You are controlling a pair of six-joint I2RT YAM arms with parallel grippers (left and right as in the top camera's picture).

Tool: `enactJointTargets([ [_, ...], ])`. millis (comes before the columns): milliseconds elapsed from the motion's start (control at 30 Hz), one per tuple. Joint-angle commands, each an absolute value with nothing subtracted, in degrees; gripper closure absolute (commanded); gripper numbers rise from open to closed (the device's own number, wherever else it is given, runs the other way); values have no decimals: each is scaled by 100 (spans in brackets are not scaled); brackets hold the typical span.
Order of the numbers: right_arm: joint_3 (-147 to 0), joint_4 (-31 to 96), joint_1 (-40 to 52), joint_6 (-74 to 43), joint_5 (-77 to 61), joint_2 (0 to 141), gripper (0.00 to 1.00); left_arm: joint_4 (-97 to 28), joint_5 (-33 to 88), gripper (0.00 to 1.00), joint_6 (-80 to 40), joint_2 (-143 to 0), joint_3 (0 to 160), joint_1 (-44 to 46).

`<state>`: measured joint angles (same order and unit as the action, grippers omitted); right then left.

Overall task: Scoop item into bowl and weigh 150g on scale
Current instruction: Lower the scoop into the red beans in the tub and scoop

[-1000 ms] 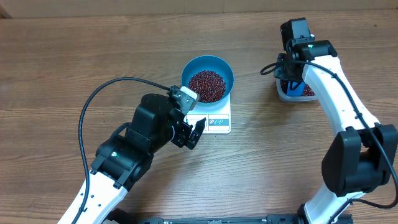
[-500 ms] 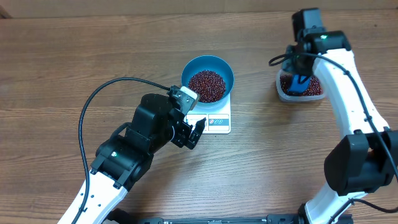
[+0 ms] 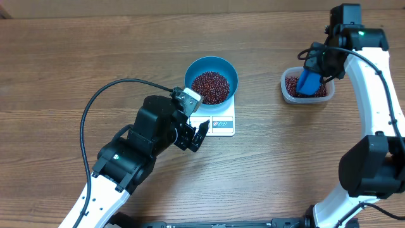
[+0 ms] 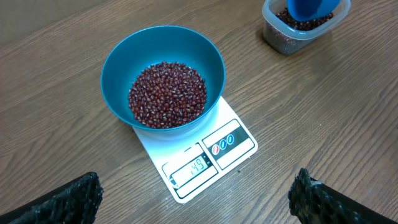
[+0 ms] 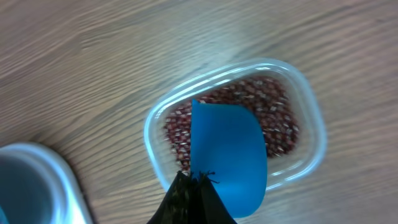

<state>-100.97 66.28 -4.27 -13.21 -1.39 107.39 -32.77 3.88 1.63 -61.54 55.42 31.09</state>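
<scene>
Clamping right end effector (image 5: 194, 190) on blue scoop (image 5: 227, 152) over tub (image 5: 314, 134); holding left end effector (image 3: 197, 134) spread apart near scale (image 3: 221, 123) (bowl (image 3: 212, 64) of beans (image 3: 211, 87) on it).

Your top camera hangs high over the table (image 3: 63, 50) and looks straight down, so you see all of it. Your left wrist camera sits lower and looks down at a slant, near the bowl (image 4: 161, 46) on the scale (image 4: 233, 140). The tub (image 4: 280, 43) and the blue scoop (image 4: 314, 7) peek in at its top right edge. Your right wrist camera looks down on that same tub and scoop from very close. The top camera sees all four things too.
</scene>
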Motion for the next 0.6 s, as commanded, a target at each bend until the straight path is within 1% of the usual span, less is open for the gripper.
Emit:
enactJointTargets([
  [0, -10276, 6521, -561, -513, -1181, 10315, 96, -3273, 390, 1, 126, -6178, 5511, 3098],
  [300, -10276, 6512, -576, 1138, -1291, 9848, 96, -3273, 390, 0, 126, -6178, 5511, 3098],
  [567, -10127, 6466, -576, 1229, -744, 9933, 96, -3273, 390, 0, 126, -6178, 5511, 3098],
])
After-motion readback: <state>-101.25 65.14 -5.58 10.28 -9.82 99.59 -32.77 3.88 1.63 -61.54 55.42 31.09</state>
